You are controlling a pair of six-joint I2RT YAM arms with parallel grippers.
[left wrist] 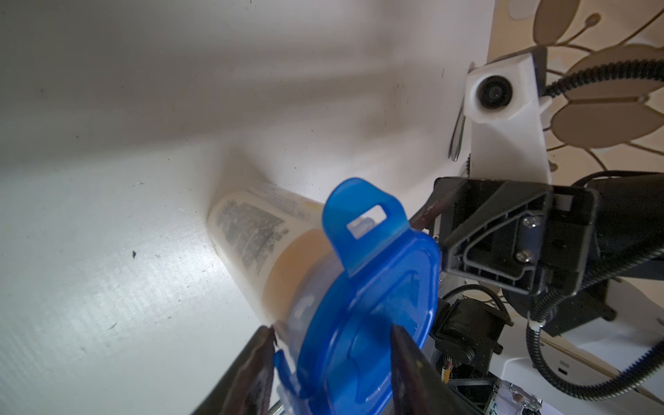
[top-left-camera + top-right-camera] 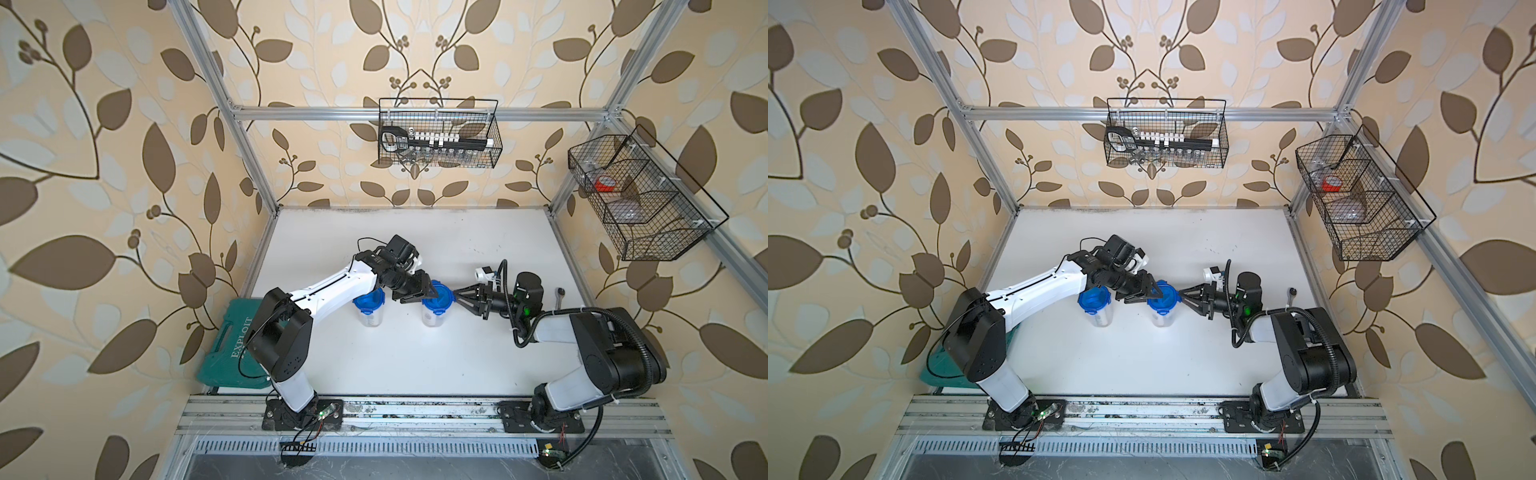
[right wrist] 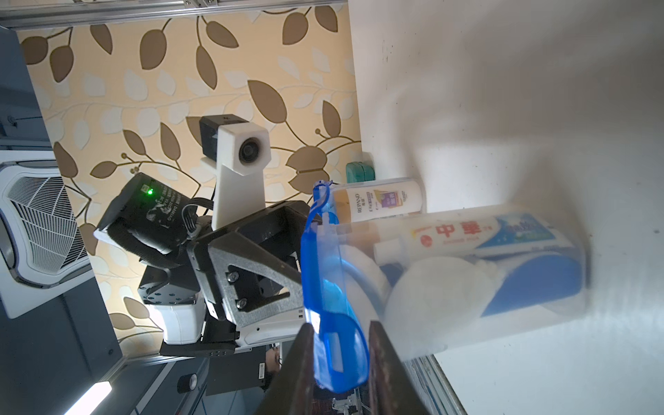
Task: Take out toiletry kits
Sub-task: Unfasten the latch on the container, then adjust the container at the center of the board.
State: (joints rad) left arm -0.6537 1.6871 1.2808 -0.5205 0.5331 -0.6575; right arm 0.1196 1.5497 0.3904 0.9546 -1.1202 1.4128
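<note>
Jars: right jar (image 3: 467, 287) holds toothpaste tube (image 3: 478, 233); left claw (image 1: 330, 363), right claw (image 3: 337, 363) straddle lid tabs, contact unclear.

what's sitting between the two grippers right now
A clear jar with a blue lid stands between the left gripper and right gripper, seen in both top views; toiletries show through its wall in the right wrist view.

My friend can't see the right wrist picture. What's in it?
The right gripper pinches a tab of a blue lid on a clear jar holding a toothpaste tube. Opposite, the left gripper touches the lid.
</note>
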